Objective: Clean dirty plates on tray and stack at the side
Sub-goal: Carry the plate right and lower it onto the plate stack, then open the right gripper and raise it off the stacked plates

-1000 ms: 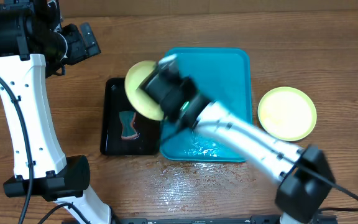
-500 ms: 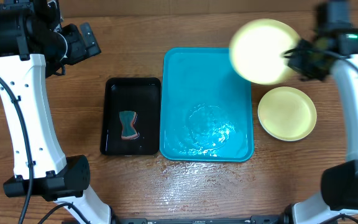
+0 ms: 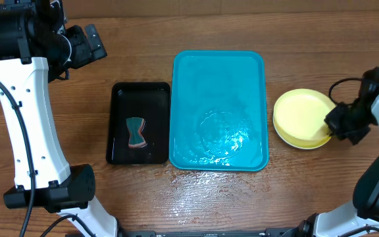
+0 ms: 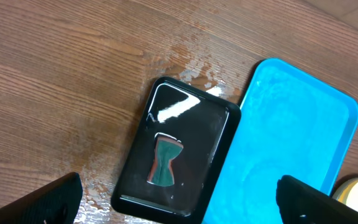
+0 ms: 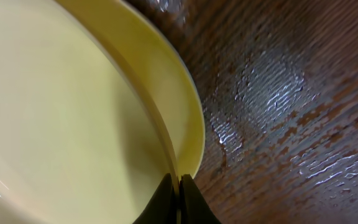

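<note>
Yellow plate (image 5: 61,118), largely cropped, pinched at rim by right tool (image 5: 179,194); left tool (image 4: 185,200) spread wide.

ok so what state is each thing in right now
blue tray: wet, nothing on it
plates: stacked right of the blue tray, no sauce showing
black tray: holding the sponge
sponge: lying flat in the black tray
left gripper: open, holding nothing
right gripper: shut on the top plate's rim
</note>
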{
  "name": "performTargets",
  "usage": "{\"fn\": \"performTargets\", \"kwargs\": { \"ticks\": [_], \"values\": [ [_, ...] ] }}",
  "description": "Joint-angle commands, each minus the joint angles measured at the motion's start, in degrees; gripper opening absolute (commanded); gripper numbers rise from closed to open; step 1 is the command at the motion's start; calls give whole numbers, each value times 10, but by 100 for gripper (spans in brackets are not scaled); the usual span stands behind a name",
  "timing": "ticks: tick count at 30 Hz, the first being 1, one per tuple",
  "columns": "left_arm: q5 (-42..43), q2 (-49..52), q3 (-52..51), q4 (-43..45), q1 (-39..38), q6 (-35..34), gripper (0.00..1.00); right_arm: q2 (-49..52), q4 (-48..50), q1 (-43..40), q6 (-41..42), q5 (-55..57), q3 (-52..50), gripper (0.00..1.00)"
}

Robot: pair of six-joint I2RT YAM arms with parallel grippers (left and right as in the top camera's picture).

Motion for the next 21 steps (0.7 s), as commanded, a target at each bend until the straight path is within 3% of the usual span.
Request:
{"fn": "performTargets", "kwargs": {
  "ticks": [1, 2, 3, 6, 15, 21],
  "values": [
    [6, -8, 9, -1, 2, 11, 100, -6, 4, 3, 2, -14, 2, 8],
    [6, -8, 9, -1, 2, 11, 100, -10, 1, 3, 2, -14, 3, 16],
    [6, -8, 9, -1, 2, 11, 100, -26, -5, 3, 2, -14, 3, 35],
    [6, -8, 9, -1, 2, 11, 100, -62, -5, 3, 0, -20, 3, 46],
    [6, -8, 9, -1, 2, 11, 100, -239, 32, 47, -92, -173, 30, 48],
    [6, -8, 9, -1, 2, 11, 100, -294, 66, 153, -108, -188, 30, 48]
  ]
}}
